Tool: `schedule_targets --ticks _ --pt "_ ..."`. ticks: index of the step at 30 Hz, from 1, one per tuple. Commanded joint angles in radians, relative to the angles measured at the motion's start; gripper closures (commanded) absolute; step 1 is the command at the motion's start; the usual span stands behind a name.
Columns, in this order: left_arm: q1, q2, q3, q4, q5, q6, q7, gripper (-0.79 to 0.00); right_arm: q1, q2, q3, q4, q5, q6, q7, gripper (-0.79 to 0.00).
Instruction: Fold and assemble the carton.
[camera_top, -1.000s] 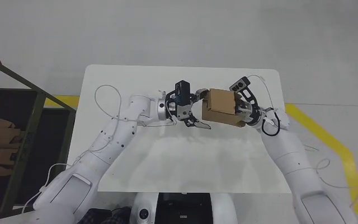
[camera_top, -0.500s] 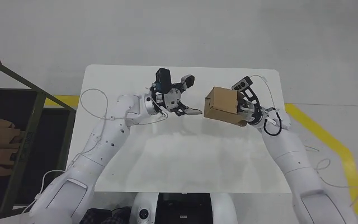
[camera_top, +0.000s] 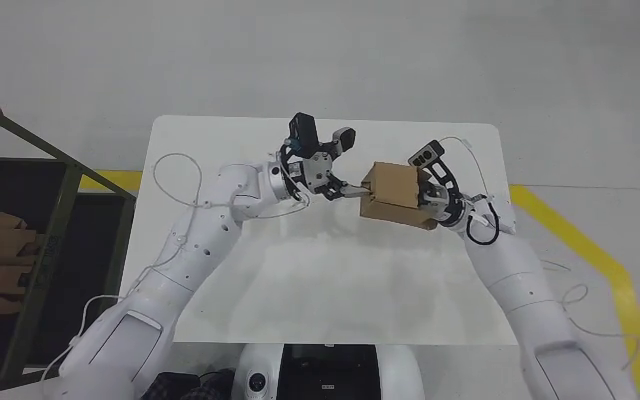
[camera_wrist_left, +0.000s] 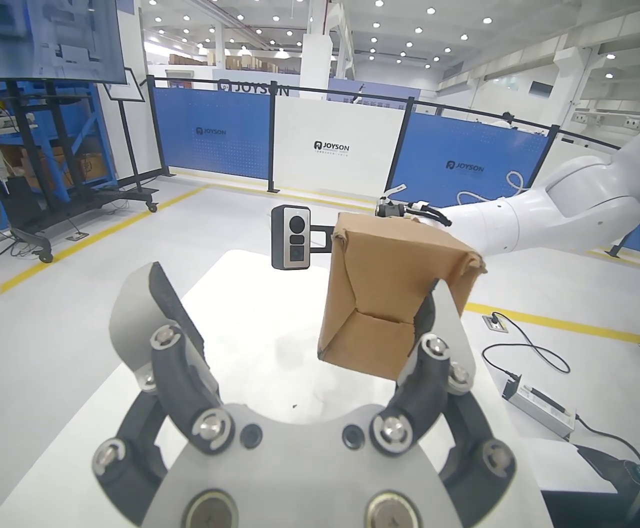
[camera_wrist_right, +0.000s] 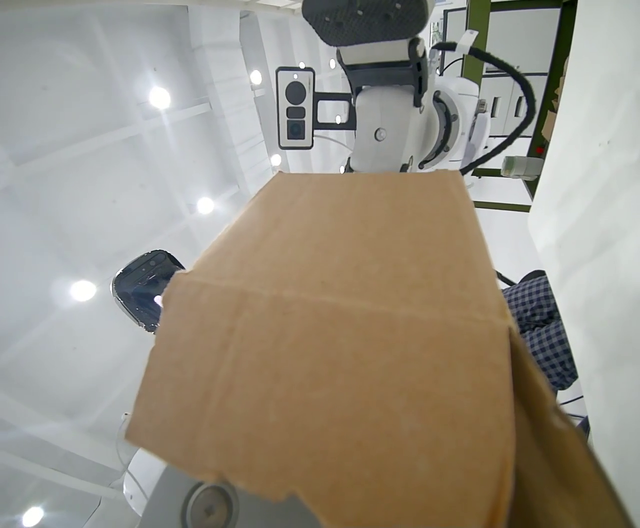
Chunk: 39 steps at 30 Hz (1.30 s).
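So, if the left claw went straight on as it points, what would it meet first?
Probably the carton, its folded end face; one finger of the left claw sits at its edge, contact unclear.

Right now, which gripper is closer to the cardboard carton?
The right. The right gripper grips the carton at the end away from the other arm. The left gripper is open at the carton's opposite end, one fingertip right beside it.

One carton (camera_top: 393, 190), one white counter (camera_top: 250, 290) and two grippers (left gripper (camera_top: 345, 163) mid-frame, right gripper (camera_top: 433, 197) right of centre) are in view.
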Motion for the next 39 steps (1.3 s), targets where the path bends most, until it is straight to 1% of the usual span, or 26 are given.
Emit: schedule_targets --ticks 1,15,27,32,39 --pt "-0.003 -0.002 0.005 0.003 -0.002 -0.003 -0.003 -0.785 0.0 -0.001 -0.001 0.0 -0.004 0.0 -0.001 0.0" --pt "-0.016 -0.013 0.017 0.02 -0.008 -0.016 -0.024 -0.785 0.005 -0.007 -0.008 0.013 -0.039 0.002 -0.006 0.0" --pt "-0.011 -0.016 0.015 0.019 -0.009 -0.024 -0.036 -0.785 0.001 -0.014 -0.021 0.008 -0.058 -0.002 -0.017 0.0" --pt "-0.003 -0.014 -0.004 0.02 -0.015 -0.021 -0.028 -0.785 0.007 -0.012 0.006 0.027 -0.031 -0.001 -0.014 0.0" --pt "0.021 -0.009 -0.031 0.019 -0.017 -0.019 -0.015 -0.785 0.012 -0.006 0.037 0.041 -0.031 -0.007 -0.016 0.0"
